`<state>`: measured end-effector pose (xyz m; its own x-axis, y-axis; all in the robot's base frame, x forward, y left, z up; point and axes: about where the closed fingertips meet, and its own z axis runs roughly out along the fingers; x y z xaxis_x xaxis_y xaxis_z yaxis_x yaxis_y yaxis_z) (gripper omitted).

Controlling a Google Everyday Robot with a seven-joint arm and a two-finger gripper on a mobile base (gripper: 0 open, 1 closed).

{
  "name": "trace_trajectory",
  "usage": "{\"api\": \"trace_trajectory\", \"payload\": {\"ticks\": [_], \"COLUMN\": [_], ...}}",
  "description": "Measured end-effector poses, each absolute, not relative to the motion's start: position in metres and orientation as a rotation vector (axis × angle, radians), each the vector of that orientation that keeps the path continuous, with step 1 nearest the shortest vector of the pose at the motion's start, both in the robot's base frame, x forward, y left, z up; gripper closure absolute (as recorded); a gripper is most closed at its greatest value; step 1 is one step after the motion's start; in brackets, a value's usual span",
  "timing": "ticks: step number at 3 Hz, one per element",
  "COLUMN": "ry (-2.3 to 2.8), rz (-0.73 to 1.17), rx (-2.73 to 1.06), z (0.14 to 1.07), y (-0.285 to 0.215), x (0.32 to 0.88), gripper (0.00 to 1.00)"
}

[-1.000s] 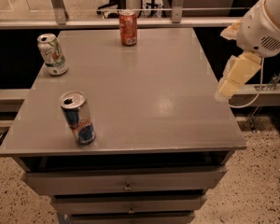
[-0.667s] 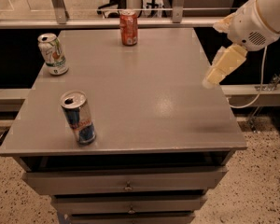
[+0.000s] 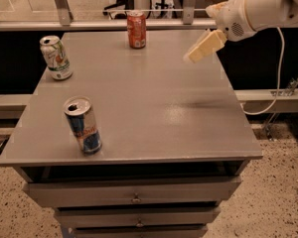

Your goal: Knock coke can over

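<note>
Camera view looks down on a grey bench (image 3: 159, 108) with drawers (image 3: 134, 191) under its near edge. You see the coke can (image 3: 136, 29) at the far edge of the bench, a little left of centre. It stands upright, its long axis vertical and its silver top facing up. Its body is red-orange with pale markings down the side, but you cannot read any of the lettering on it.

The gripper (image 3: 192, 57) hangs above the far right part of the bench, to the right of the coke can and well apart from it. It slants down and to the left from the white arm (image 3: 253, 9) that enters at the top right corner. The cream fingers (image 3: 206, 44) are wide open, though from this view they overlap as one pale wedge, and they hold nothing.

Two other cans also stand upright. A white can (image 3: 56, 57) with green and orange print sits near the left edge, its top open; its print is not readable. A slimmer blue-and-silver can (image 3: 83, 125) with red marks stands near the front left, also with its top open. A white cable (image 3: 280, 68) droops from the arm past the right side of the bench.
</note>
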<state>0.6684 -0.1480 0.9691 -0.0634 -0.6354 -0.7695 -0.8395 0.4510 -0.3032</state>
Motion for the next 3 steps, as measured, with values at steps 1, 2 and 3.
{"api": "trace_trajectory", "payload": {"ticks": [1, 2, 3], "ry": [1.778, 1.759, 1.697], "rz": [0.277, 0.283, 0.301], "rx": [-1.263, -1.240, -1.177], "z": [0.969, 0.968, 0.967], "y": [-0.148, -0.140, -0.118], "x": [0.668, 0.675, 0.705], "gripper": [0.00, 0.00, 0.00]}}
